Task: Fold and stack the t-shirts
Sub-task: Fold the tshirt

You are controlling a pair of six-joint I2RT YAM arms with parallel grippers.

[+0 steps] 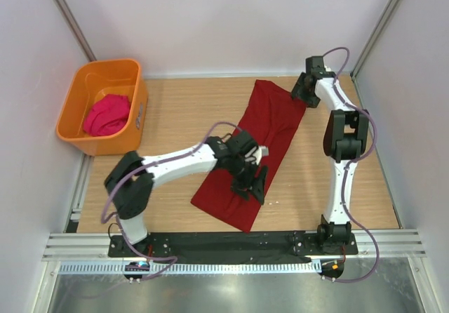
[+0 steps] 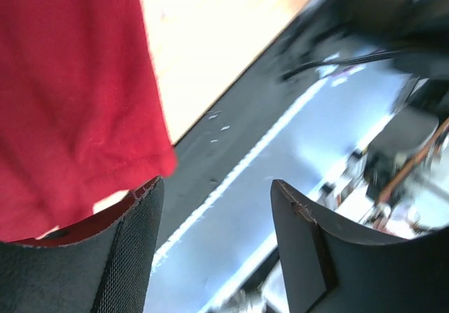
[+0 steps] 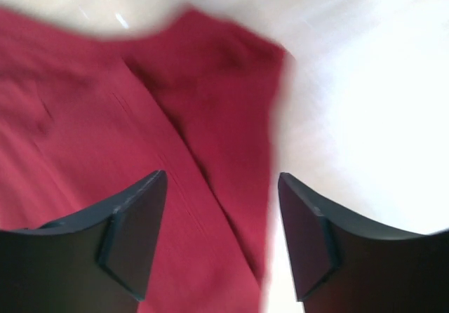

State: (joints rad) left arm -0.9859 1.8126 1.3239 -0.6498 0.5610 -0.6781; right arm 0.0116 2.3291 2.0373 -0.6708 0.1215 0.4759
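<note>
1. Nearest us, the left gripper [image 1: 252, 182] hangs over the near end of the crimson t-shirt [image 1: 272, 123]. Its jaws stand wide, and in its wrist view nothing lies between them; the cloth's hem is just beside one finger.
2. The crimson t-shirt lies on the table [image 1: 175, 116] as a long narrow band, slanting from near centre towards the far right. We take it to be folded lengthwise already, with a crosswise fold yet to make.
3. We judge the cloth light, thin and limp. It will sag from any pinch and drag on the wood, and its layers may slide apart. We would take it at the two corners of one short end, catching every layer at the edge.
4. Farther off, the right gripper [image 1: 303, 88] sits at the far end's right edge, jaws wide and empty, red cloth beneath them.
5. At the left, the magenta t-shirt [image 1: 106, 114] lies bunched in the orange tub [image 1: 76, 97], well apart and not yet folded.
</note>
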